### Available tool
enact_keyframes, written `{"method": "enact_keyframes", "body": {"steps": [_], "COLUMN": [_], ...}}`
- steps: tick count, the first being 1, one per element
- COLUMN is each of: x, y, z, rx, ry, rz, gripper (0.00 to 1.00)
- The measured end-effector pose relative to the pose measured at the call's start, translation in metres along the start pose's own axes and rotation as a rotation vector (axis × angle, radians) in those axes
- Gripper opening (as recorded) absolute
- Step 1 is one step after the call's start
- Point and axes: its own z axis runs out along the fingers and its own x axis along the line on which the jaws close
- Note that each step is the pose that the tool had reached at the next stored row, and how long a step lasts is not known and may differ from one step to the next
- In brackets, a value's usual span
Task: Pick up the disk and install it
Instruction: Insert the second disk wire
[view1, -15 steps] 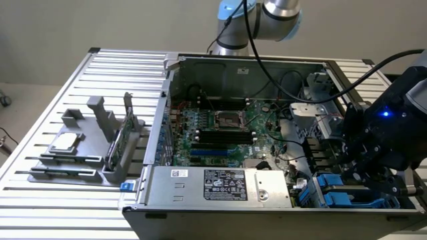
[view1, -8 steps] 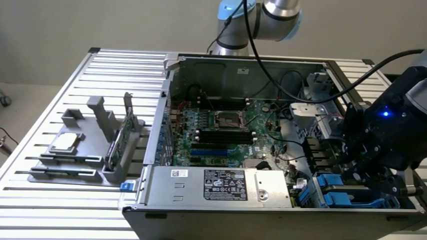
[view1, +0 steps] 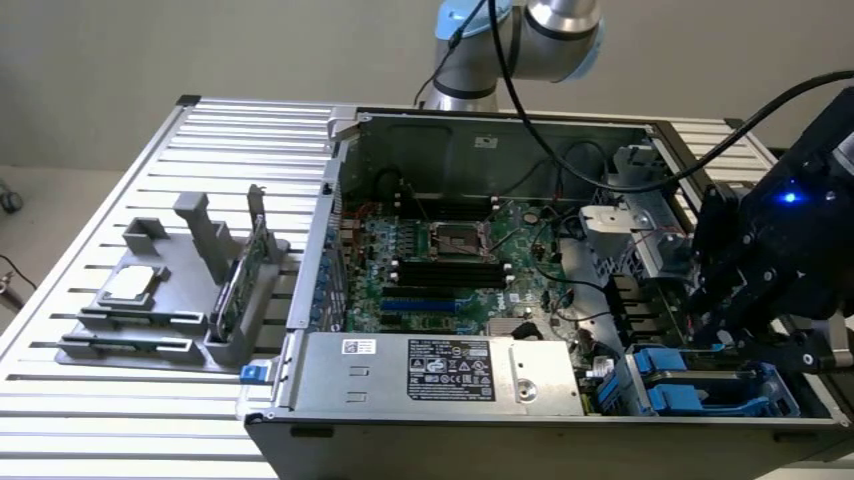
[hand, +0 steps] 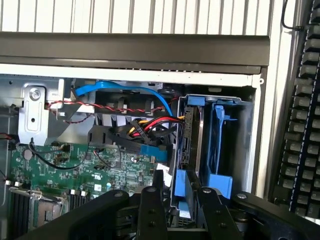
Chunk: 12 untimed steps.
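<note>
Blue plastic rails mark the disk, which is seen on its edge inside the blue drive cage at the corner of the open computer case. In the exterior view the cage is at the case's near corner, on that view's right, and the gripper hangs right above it.

In the wrist view the gripper is placed over the near end of the disk. One black finger is seen on each side of the blue rail, and the fingers stand apart with a gap beside it, so the disk does not seem to be held. The picking up looks done. The step in hand is judged to be the fitting of the disk into its slot in the cage. How deep the disk sits cannot be told.

For the fit to be made well, the disk would need to be kept straight in its slot and pushed in gently. The red, yellow and blue wires just beside the cage should not be caught.

A black and white label is stuck on the grey power box, and a small white sticker is beside it. Their writing cannot be read, and no brand name can be made out.
</note>
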Motion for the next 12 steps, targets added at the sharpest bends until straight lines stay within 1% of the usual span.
{"method": "enact_keyframes", "body": {"steps": [2,6,8,10,12], "x": [0.003,0.008,0.011,0.014,0.017], "y": [0.0005,0.0023,0.004,0.0058,0.0081], "z": [-0.0041,-0.0067,-0.0066,-0.0063,-0.0057], "rx": [0.0007,0.0023,0.0029,0.0033,0.0037], "ry": [-0.0104,-0.0388,-0.0504,-0.0597,-0.0667], "rz": [-0.001,-0.001,-0.001,-0.001,-0.001], "gripper": [0.32,0.32,0.32,0.32,0.32]}}
